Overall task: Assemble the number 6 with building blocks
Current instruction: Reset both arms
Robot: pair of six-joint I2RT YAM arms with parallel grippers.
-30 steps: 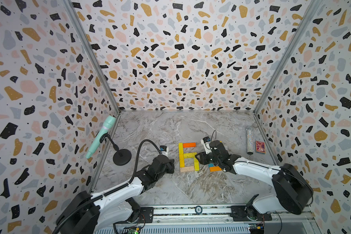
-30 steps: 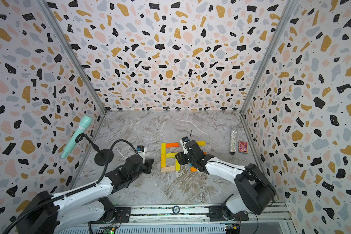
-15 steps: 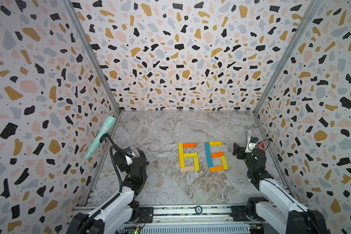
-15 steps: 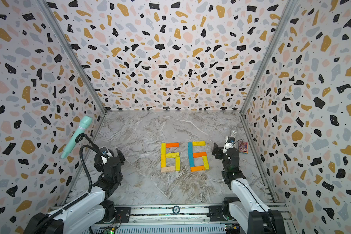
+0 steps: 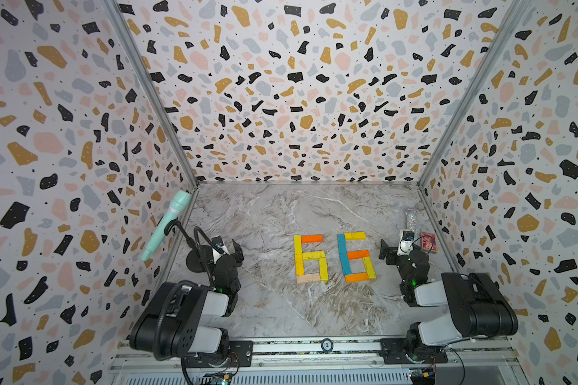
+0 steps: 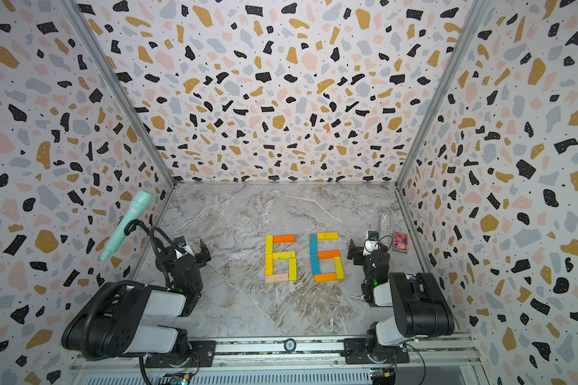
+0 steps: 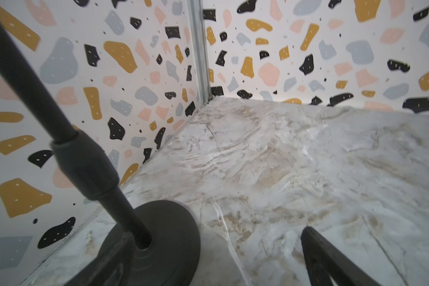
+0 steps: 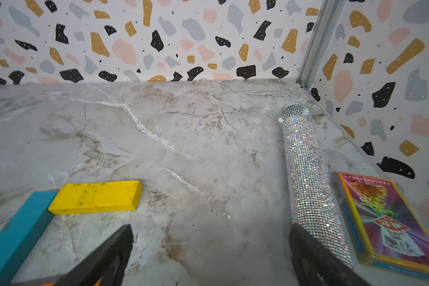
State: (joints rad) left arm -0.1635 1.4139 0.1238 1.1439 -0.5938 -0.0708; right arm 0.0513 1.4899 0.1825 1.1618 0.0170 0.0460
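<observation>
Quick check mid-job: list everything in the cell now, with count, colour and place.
building blocks: about a dozen; yellow, orange, teal, one beige; middle of table, forming two 6s side by side.
microphone: one; mint green; on stand, by left wall.
stand: one; black; by left wall.
glittery tube: one; silver; lying by right wall.
card box: one; red patterned; beside the glittery tube.
left gripper: one; black; open, empty, by the stand.
right gripper: one; black; open, empty, near the glittery tube.

Flat on the table [image 5: 281, 206]: blocks [image 5: 309, 256], in two figures side by side. Well left of the blocks, a microphone stand [image 5: 194, 261]. Right of the blocks, a tube [image 5: 411, 220], with a card box [image 5: 428, 241] just beyond.
</observation>
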